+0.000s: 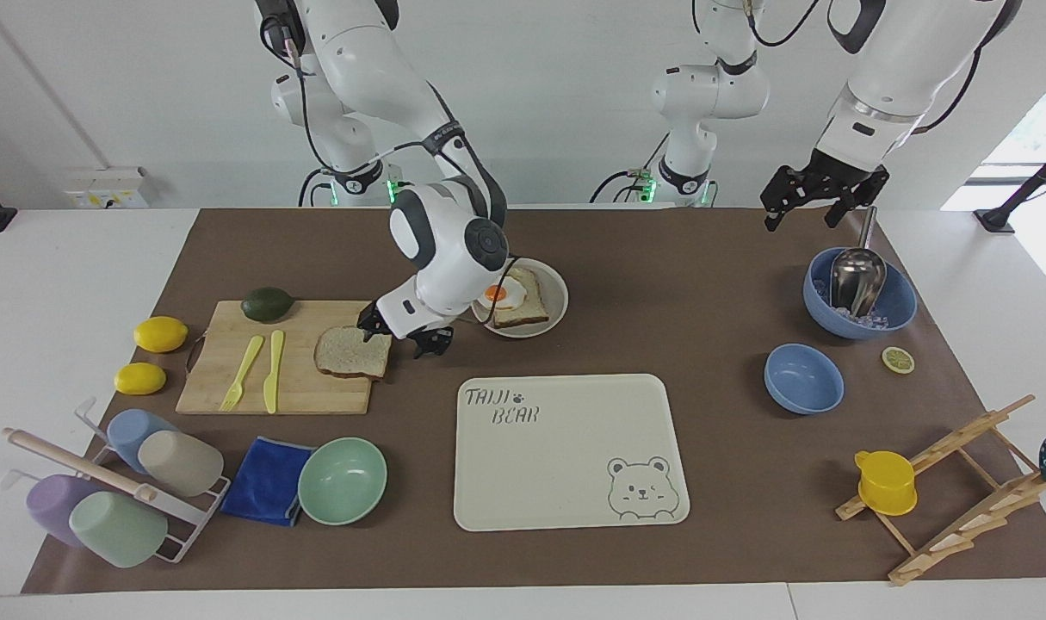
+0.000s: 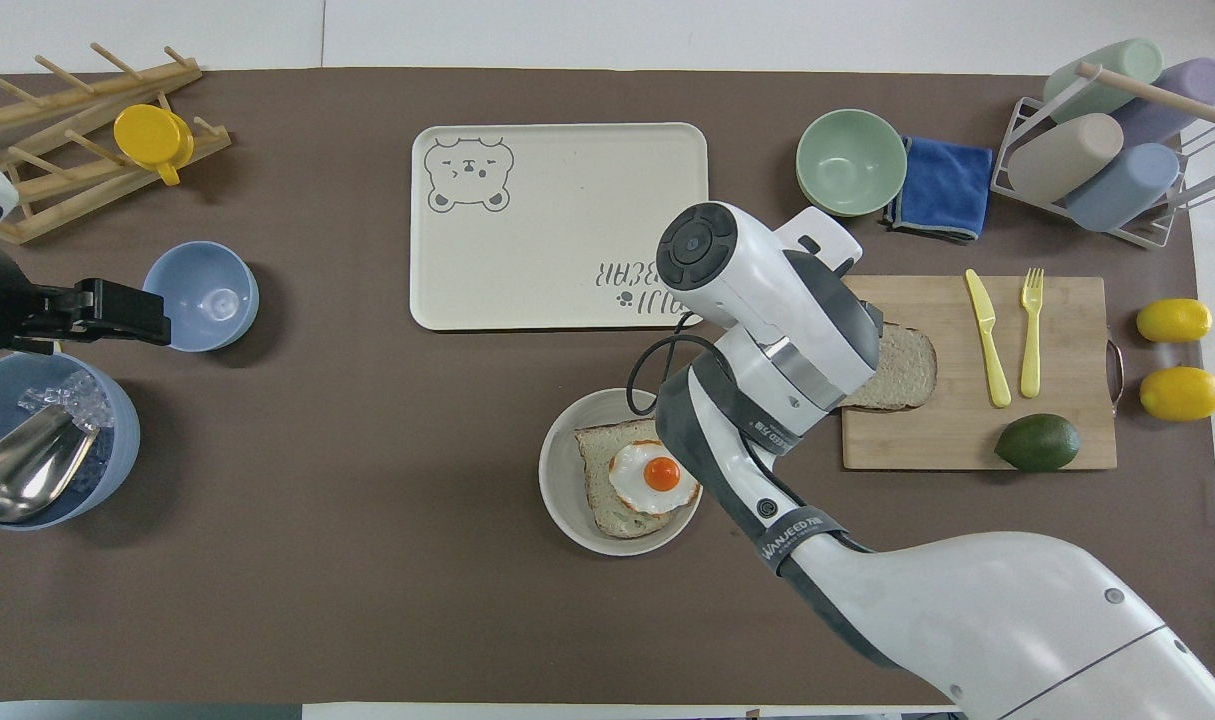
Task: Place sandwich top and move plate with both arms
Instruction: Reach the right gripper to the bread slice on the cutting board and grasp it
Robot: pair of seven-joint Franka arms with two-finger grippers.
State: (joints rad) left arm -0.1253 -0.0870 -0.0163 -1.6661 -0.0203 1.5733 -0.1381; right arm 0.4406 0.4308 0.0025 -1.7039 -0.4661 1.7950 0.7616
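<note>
The sandwich top (image 1: 348, 353) is a plain brown bread slice lying on the wooden cutting board (image 1: 230, 379), at the board's edge toward the plate. In the overhead view the arm covers all but part of the slice (image 2: 909, 366). The small round plate (image 1: 559, 301) holds a bread slice with a fried egg (image 1: 503, 294); it also shows in the overhead view (image 2: 563, 500). My right gripper (image 1: 400, 337) is low and open, one finger over the slice's edge and the other off the board. My left gripper (image 1: 802, 207) is open and waits in the air beside the blue ice bowl.
The bear-printed tray (image 1: 566, 448) lies farther from the robots than the plate. A mint bowl (image 1: 343, 480), blue cloth and cup rack (image 1: 109, 491) sit past the board. A knife, fork, avocado (image 1: 267, 303) and lemons are on or beside the board. The blue ice bowl (image 1: 897, 314) holds a scoop.
</note>
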